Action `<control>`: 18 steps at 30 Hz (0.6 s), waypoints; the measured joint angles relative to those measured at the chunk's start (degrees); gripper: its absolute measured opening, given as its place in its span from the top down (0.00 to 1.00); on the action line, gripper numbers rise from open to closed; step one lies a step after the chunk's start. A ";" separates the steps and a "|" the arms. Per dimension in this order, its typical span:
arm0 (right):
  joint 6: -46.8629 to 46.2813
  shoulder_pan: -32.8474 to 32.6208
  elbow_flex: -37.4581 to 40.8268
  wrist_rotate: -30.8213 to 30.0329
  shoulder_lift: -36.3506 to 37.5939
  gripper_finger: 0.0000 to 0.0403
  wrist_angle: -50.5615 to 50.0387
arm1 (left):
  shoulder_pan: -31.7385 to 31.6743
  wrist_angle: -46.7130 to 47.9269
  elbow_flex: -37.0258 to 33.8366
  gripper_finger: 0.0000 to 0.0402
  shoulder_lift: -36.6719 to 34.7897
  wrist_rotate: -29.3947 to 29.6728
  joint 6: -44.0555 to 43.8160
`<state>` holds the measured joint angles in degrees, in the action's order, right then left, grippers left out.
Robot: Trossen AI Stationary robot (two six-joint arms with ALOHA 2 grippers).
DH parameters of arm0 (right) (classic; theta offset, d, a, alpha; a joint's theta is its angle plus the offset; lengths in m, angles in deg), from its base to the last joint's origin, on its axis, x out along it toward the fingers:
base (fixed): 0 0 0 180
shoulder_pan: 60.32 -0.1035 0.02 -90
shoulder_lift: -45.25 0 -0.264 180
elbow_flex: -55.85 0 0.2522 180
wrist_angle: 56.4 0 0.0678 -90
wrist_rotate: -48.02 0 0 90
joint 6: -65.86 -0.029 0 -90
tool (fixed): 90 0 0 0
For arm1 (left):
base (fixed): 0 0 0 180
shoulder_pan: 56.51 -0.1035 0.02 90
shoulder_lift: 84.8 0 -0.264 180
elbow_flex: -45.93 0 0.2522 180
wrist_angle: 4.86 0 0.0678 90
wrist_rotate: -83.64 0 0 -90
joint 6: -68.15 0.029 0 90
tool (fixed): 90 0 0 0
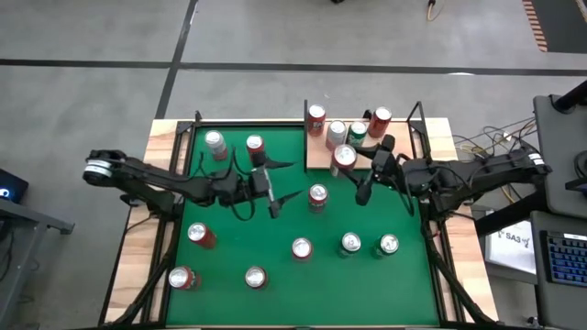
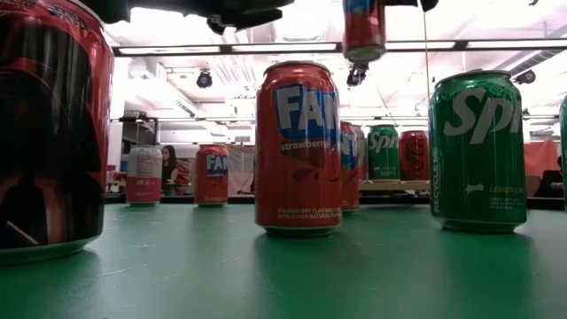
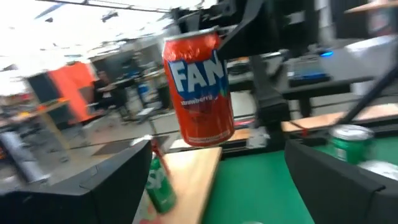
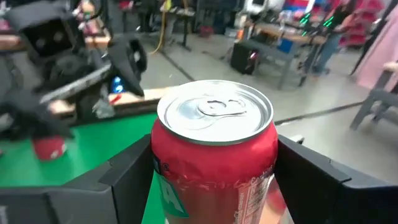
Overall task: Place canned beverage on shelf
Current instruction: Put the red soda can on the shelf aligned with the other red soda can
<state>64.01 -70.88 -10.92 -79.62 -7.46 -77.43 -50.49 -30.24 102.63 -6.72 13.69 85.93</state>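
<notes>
Gripping red can [image 4: 214, 155] upright, right hand [image 1: 353, 170] above shelf [image 1: 320, 152]; left hand [image 1: 275, 188] apart.

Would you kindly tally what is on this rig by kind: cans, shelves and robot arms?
Cans: 14, one of them held in the right pincer
Shelf: 1
Robot arms: 2
Total: 17
</notes>
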 joint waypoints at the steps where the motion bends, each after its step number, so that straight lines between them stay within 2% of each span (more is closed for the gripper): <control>1: -0.53 0.02 0.45 0.87 0.34 0.32 -0.85 | -0.20 -0.08 -1.22 0.14 -1.23 -2.00 -0.65; 5: -1.43 0.08 2.99 3.83 0.66 0.32 -1.40 | -0.19 -0.72 -6.41 0.16 -6.19 -6.15 -2.91; 12: -2.88 2.31 6.60 10.98 -0.23 0.32 -0.44 | -0.24 -2.42 -12.61 0.20 -14.68 -5.77 -6.53; 18: -1.03 5.87 7.81 12.21 -0.54 0.32 1.03 | -0.24 -2.41 -14.58 0.20 -20.00 -5.55 -6.39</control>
<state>62.98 -65.01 -3.11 -67.40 -8.00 -76.40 -50.73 -32.65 88.05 -26.72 8.14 79.55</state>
